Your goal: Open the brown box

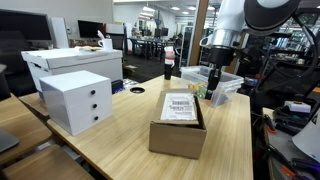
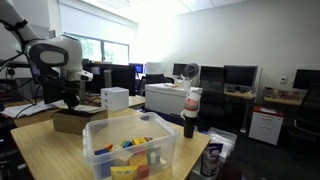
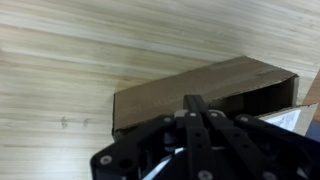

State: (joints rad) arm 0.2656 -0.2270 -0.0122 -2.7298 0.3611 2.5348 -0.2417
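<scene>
The brown box [image 1: 178,128] sat on the wooden worktop [image 1: 120,150], near a white drawer box [image 1: 78,100]. It looked light, with thin, bendy flaps. A flap edge seemed the best place to lift. The pincer [image 3: 193,102] was shut tight and held nothing. The arm [image 1: 225,40] hung down over the box's far end.

Carton [image 1: 178,125], three-drawer box [image 1: 76,100] and bin [image 1: 222,82] on one surface [image 1: 120,150]
In an exterior view the carton stands near the front edge. The three-drawer box sits to its left by the left edge, and the bin lies behind the carton toward the far right corner.
</scene>
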